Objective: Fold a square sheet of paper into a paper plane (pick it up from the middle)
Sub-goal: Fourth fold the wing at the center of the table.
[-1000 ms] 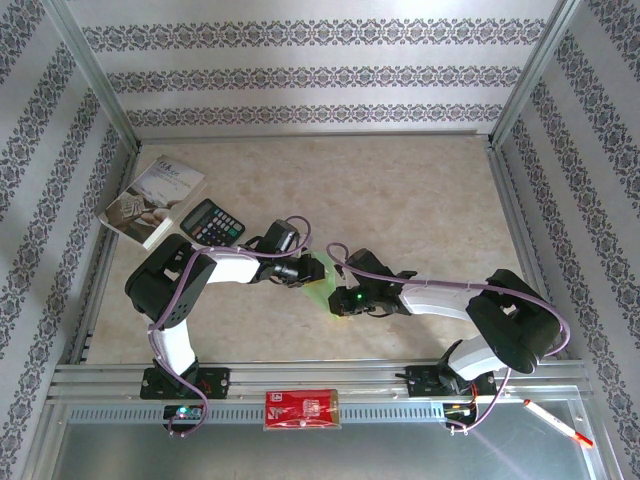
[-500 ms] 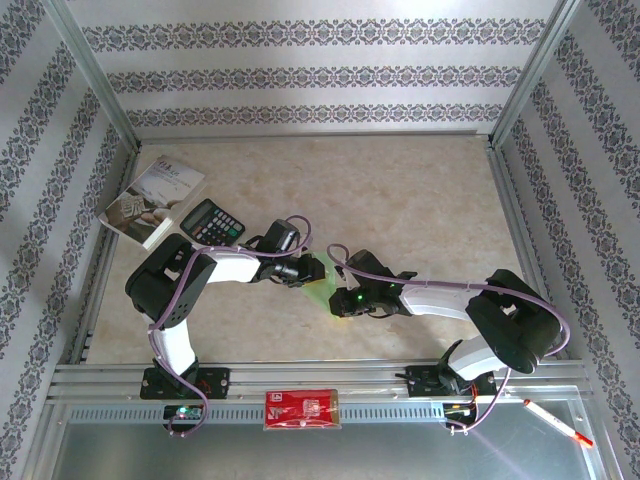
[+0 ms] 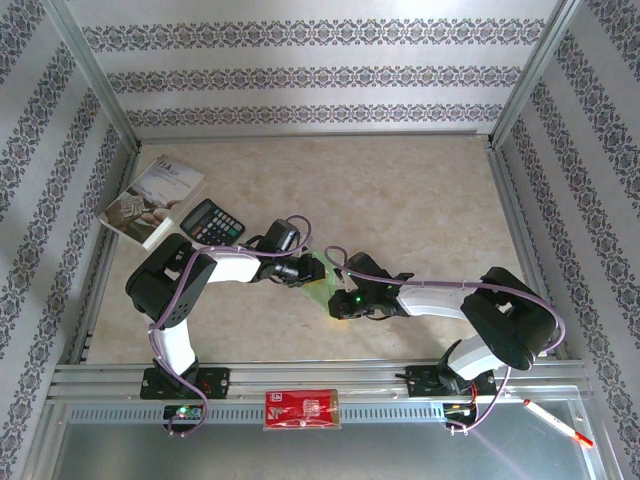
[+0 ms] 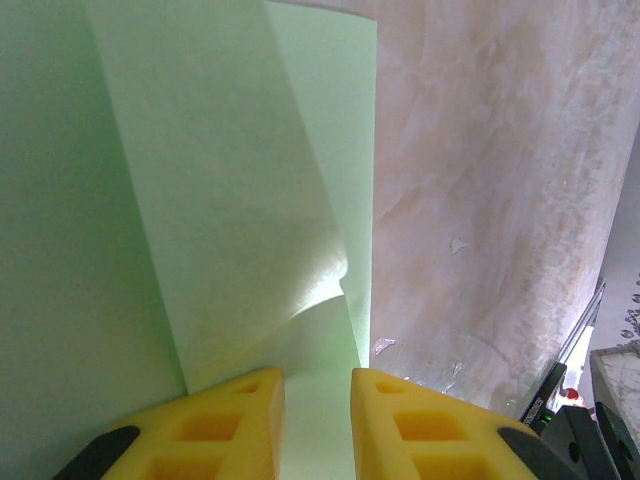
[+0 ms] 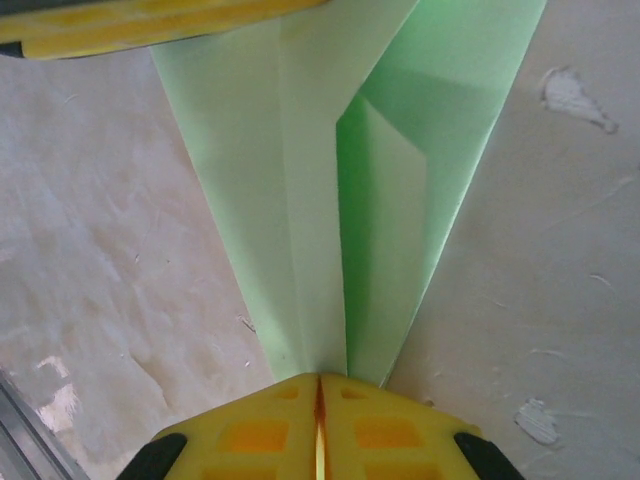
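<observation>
Green paper [image 3: 321,288], folded into a narrow pointed wedge with a centre crease, spans between the two grippers near the middle of the table [image 3: 420,200]. Left gripper [image 4: 317,390]: yellow fingers slightly apart, resting on the folded layers at the wide end. Right gripper [image 5: 320,385]: fingers pressed together on the narrow tip. A calculator [image 3: 212,222] and a booklet [image 3: 155,198] sit side by side, far left.
</observation>
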`<move>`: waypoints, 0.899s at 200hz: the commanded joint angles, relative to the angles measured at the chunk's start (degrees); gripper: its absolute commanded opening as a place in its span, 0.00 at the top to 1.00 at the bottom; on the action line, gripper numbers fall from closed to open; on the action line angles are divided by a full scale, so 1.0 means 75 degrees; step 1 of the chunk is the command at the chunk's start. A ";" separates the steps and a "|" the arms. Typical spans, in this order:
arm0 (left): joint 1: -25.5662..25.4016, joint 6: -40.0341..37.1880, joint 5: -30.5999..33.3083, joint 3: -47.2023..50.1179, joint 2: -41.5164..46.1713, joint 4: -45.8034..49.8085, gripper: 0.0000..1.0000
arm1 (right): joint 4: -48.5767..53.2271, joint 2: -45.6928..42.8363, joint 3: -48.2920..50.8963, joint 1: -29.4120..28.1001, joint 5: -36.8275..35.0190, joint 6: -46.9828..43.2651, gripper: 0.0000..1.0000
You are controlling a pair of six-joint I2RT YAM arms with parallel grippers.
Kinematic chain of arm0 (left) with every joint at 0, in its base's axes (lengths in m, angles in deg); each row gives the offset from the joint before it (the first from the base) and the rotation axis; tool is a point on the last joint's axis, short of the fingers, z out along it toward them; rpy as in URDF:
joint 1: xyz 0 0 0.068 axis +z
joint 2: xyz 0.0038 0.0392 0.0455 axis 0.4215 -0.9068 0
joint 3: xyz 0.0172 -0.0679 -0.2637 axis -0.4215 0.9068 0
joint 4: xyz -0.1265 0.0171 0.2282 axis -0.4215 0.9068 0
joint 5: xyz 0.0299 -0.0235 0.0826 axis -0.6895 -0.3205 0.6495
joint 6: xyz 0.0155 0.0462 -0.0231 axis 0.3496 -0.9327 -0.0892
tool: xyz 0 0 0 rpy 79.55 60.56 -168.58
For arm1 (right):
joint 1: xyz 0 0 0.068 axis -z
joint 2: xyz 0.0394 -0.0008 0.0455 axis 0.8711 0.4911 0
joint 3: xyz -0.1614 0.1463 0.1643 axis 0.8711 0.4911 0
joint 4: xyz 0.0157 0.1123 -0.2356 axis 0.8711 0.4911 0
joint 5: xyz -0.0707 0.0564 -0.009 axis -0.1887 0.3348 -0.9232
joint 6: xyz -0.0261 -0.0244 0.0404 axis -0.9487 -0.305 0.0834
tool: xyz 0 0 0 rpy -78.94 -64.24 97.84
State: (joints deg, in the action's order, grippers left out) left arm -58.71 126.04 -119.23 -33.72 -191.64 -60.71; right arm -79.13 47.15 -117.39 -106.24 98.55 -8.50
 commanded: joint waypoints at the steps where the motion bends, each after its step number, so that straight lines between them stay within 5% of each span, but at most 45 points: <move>1: -0.0055 -0.0270 0.0589 0.0108 -0.0452 0.0759 0.75 | 0.0195 0.0164 0.0283 -0.0148 -0.0183 0.0131 0.90; 180: -0.0055 -0.0536 0.1022 0.0064 -0.0805 0.0984 0.85 | 0.1011 -0.0366 0.0596 -0.0672 -0.0174 0.0170 0.90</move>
State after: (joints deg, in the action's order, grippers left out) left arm -58.71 124.75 -119.25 -34.86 -193.10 -60.19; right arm -80.77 44.77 -114.92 -109.62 95.93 -7.17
